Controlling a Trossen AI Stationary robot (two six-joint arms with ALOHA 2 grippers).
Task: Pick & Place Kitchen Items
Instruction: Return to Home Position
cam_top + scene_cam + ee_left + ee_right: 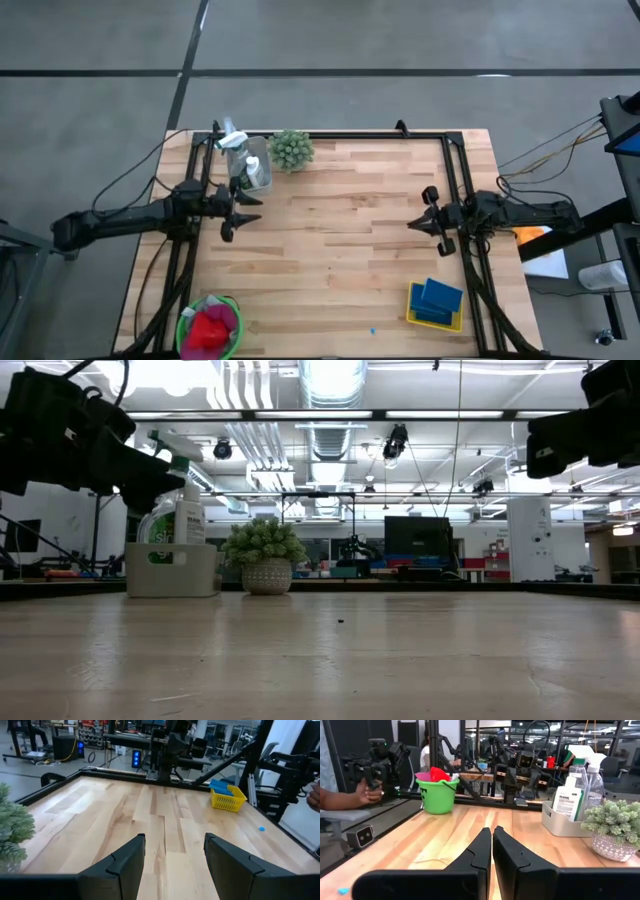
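Clear bottles with white caps (247, 160) stand in a pale caddy (172, 568) at the table's far left; they also show in the right wrist view (580, 790). Blue sponges (440, 297) lie in a yellow basket (414, 308) at the near right, and also show in the left wrist view (220, 786). Red and pink cloths (210, 325) fill a green bucket (438, 795) at the near left. My left gripper (250, 210) is open and empty, just nearer than the caddy, above the table. My right gripper (412, 224) is shut and empty at the right side.
A small spiky green plant in a pot (291, 150) stands beside the caddy at the far edge. A small blue speck (373, 330) lies near the front edge. The bare wooden table top (340, 230) lies between the two grippers. A person's arm (345, 797) shows off the table's near side.
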